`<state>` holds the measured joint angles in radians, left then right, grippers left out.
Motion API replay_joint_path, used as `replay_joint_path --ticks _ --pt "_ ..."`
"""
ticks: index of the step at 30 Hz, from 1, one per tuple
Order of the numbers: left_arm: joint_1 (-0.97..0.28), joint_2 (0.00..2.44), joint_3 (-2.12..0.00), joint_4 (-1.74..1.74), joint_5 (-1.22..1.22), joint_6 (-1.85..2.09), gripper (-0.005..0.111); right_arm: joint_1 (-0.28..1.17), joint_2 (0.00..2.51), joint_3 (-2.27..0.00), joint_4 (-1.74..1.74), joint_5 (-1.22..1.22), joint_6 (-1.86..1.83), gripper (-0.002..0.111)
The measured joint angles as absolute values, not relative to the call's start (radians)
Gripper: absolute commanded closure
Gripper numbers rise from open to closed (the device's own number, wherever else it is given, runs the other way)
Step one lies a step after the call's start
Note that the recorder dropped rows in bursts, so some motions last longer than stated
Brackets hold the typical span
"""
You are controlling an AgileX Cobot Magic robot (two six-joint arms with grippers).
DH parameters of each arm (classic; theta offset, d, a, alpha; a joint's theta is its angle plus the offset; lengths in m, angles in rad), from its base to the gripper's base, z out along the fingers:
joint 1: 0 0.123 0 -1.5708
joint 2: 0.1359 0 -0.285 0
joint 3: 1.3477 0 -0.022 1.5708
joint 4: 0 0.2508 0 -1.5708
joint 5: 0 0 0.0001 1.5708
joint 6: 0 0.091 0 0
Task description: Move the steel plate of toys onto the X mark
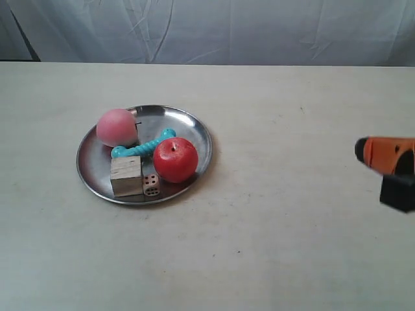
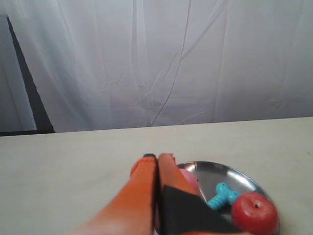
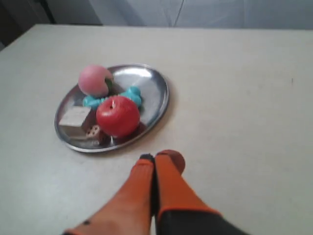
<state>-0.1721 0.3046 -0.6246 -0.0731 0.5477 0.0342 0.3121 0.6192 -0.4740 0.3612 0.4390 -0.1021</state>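
The steel plate (image 1: 189, 123) lies left of centre on the table and holds a pink ball (image 1: 117, 127), a red apple (image 1: 175, 159), a teal bone toy (image 1: 144, 148), a wooden cube (image 1: 126, 175) and a small die (image 1: 151, 184). My right gripper (image 3: 154, 157) is shut and empty, high above the table and well away from the plate (image 3: 152, 86) on the apple's (image 3: 117, 115) side; it shows at the exterior view's right edge (image 1: 358, 150). My left gripper (image 2: 157, 157) is shut and empty, high above the table and well away from the plate (image 2: 226, 173), partly hiding the ball (image 2: 189, 177). A faint tiny mark (image 1: 302, 110) is too small to identify as the X.
A pale table (image 1: 279, 214) spreads out on all sides of the plate. White curtain (image 1: 220, 29) hangs behind the table's far edge. A small dark speck (image 1: 238, 251) sits on the near tabletop.
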Motion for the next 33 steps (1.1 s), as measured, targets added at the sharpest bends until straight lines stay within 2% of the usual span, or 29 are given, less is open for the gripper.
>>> replay_joint_path --ticks 10,19,26,30,33 --pt "-0.172 0.275 -0.624 -0.073 0.578 0.034 0.106 0.308 0.544 -0.430 0.303 0.593 -0.113 0.108" --pt "-0.172 0.275 -0.624 -0.073 0.580 0.034 0.106 0.076 0.259 -0.429 0.111 0.593 -0.125 0.108" --pt "-0.172 0.275 -0.624 -0.073 0.580 0.034 0.106 -0.002 0.041 -0.421 0.045 0.595 -0.127 0.108" --pt "-0.172 0.275 -0.624 -0.073 0.580 0.034 0.106 -0.033 0.006 -0.348 0.040 0.563 -0.127 0.108" --pt "-0.172 0.275 -0.624 -0.073 0.580 0.034 0.106 -0.048 0.006 -0.196 0.052 0.441 -0.125 0.108"
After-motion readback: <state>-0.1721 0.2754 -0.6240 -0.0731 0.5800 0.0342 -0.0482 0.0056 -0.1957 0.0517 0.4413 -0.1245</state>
